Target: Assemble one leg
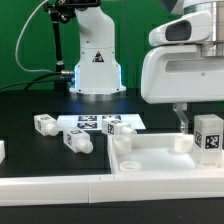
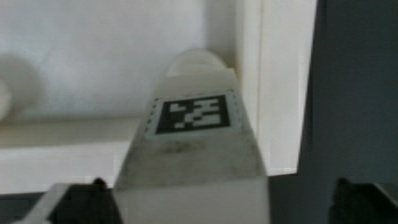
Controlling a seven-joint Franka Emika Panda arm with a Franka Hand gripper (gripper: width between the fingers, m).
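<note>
Jaws of gripper (image 2: 199, 200) spread wide, grasping nothing; leg (image 2: 196, 125) between them, standing over tray-like part (image 1: 160, 160). Best centred squarely on the leg before clamping.

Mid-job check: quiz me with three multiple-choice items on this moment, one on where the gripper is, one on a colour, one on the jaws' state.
1. Where is the gripper?
A. Over the marker board
B. Over the tray, at the exterior view's right
C. Beside the arm's base

2. What colour is the table?
A. Black
B. Wood brown
C. Red

3. How do the jaws stand?
A. Shut on a leg
B. Shut on nothing
C. Open

Answers:
1. B: the gripper hangs above the white tray at that side.
2. A: the bare table is black around the white parts.
3. C: in the wrist view the fingers stand wide apart, with gaps on both sides of the tagged leg between them.
</note>
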